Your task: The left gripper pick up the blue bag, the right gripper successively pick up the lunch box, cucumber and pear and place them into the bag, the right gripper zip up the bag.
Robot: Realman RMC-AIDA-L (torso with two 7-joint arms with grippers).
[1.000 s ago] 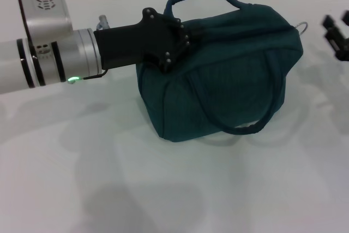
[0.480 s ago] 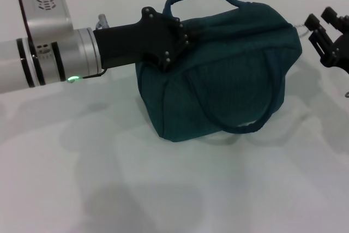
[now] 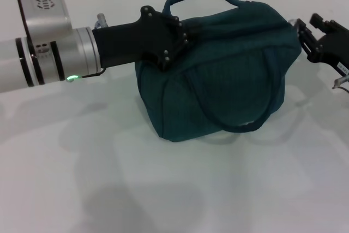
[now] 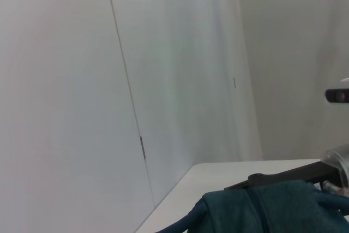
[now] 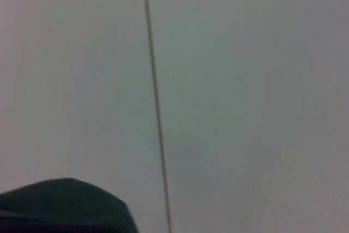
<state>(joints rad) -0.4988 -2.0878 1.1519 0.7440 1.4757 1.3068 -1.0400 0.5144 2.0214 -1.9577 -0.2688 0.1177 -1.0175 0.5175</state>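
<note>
Fingers of the left gripper (image 3: 182,34) are pressed into the upper left end of the blue bag (image 3: 229,75), seemingly pinching its fabric. The bag sits on the white table (image 3: 163,189), long axis running left to right, top apparently closed. At its right end the right gripper (image 3: 313,39), fingers parted, sits just beside the zipper's end, the nearer arm to it. Both wrist views show a slice of bag and the wall; the left one also shows the right gripper's fingers.
</note>
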